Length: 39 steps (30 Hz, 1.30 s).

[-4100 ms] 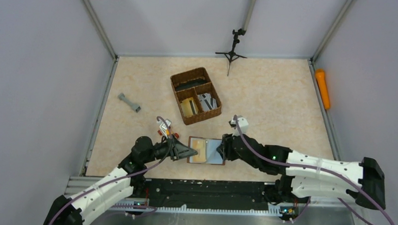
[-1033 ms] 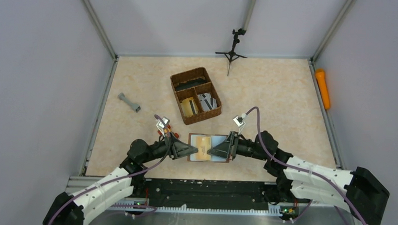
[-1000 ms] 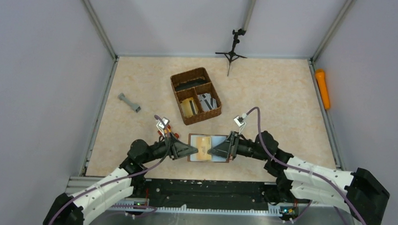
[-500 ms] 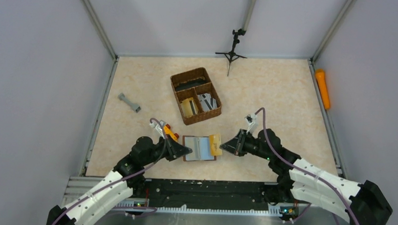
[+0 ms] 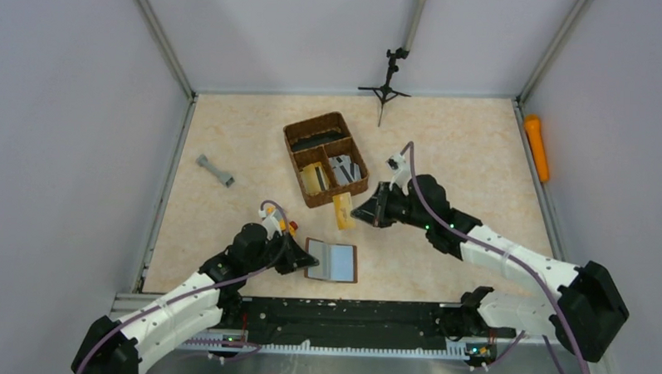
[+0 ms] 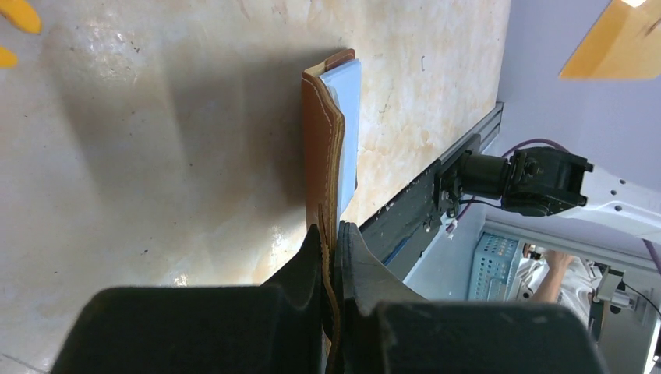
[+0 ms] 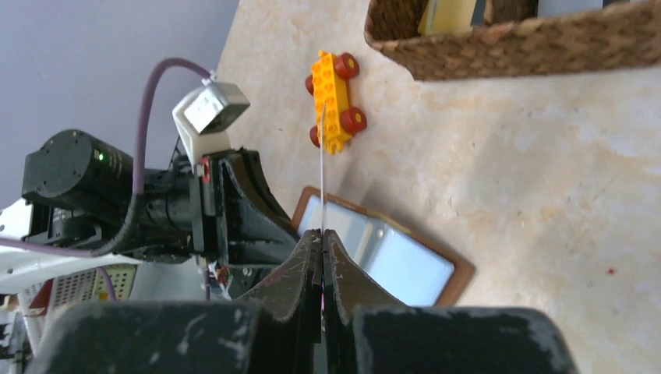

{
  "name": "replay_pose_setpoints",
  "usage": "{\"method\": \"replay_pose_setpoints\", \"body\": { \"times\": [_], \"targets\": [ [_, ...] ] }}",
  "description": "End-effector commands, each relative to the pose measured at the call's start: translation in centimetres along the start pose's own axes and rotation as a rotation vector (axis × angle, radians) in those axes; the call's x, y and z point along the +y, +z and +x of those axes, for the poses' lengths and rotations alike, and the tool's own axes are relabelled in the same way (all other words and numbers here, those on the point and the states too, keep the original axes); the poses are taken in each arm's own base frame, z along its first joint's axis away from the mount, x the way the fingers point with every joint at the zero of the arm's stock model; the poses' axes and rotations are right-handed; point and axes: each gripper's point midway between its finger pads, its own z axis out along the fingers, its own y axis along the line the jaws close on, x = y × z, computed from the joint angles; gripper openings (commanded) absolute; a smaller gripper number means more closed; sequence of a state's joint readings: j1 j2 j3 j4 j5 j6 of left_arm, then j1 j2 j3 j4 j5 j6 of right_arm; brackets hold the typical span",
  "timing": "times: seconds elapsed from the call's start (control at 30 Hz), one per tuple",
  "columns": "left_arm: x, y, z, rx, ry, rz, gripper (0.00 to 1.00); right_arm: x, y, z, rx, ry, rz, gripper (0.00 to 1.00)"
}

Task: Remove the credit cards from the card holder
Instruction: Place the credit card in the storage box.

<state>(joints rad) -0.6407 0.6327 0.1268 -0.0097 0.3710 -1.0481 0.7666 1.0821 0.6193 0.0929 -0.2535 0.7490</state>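
Note:
The card holder (image 5: 335,262) lies open near the front edge, brown-rimmed with a grey-silver inside. My left gripper (image 5: 299,257) is shut on its left edge. In the left wrist view (image 6: 334,234) the brown leather (image 6: 323,148) runs edge-on between the jaws. My right gripper (image 5: 358,211) is shut on one credit card (image 5: 342,211), tan-yellow here, held in the air just off the near corner of the woven basket (image 5: 311,196). In the right wrist view (image 7: 322,234) the card (image 7: 322,167) is a thin edge-on line above the open holder (image 7: 405,261).
The brown woven basket holds a yellow card and grey cards in its compartments. A yellow toy car (image 7: 334,100) sits by my left wrist. A grey dumbbell-shaped piece (image 5: 214,170) lies far left, a small tripod (image 5: 385,85) at the back, and an orange object (image 5: 537,147) along the right wall.
My right gripper has drawn the card out of the holder and carried it away toward the basket. My left gripper has kept its hold, and the holder has shifted slightly toward the front.

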Motion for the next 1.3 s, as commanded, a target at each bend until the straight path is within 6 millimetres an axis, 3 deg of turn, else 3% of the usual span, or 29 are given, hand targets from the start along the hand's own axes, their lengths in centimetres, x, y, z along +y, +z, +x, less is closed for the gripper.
{"method": "replay_pose_setpoints", "body": {
  "times": [0.0, 0.13, 0.47, 0.77, 1.07, 1.2, 1.27],
  "targets": [
    [-1.9, -0.2, -0.8, -0.014, 0.067, 0.059, 0.00, 1.4, 1.6, -2.7, 0.004, -0.084, -0.019, 0.00],
    [-1.7, -0.2, -1.2, -0.034, 0.089, 0.047, 0.01, 1.3, 4.4, -4.8, 0.025, -0.122, 0.004, 0.00],
    [-1.1, -0.7, -1.0, -0.016, 0.148, 0.001, 0.01, -1.7, 11.7, -8.9, 0.123, -0.144, 0.058, 0.00],
    [-0.9, -0.5, -1.2, -0.015, 0.181, -0.015, 0.01, -2.9, 17.1, -8.5, 0.233, -0.076, -0.001, 0.00],
    [-0.9, -0.6, -1.0, -0.001, 0.180, -0.012, 0.01, -4.7, 18.9, -8.9, 0.228, -0.076, 0.051, 0.00],
    [-1.0, -0.8, -1.1, -0.012, 0.183, -0.011, 0.01, -5.1, 18.6, -9.6, 0.220, -0.097, 0.102, 0.25],
    [-1.1, -0.8, -1.1, -0.013, 0.184, -0.010, 0.01, -5.1, 18.1, -10.3, 0.203, -0.119, 0.132, 0.32]
  ]
}}
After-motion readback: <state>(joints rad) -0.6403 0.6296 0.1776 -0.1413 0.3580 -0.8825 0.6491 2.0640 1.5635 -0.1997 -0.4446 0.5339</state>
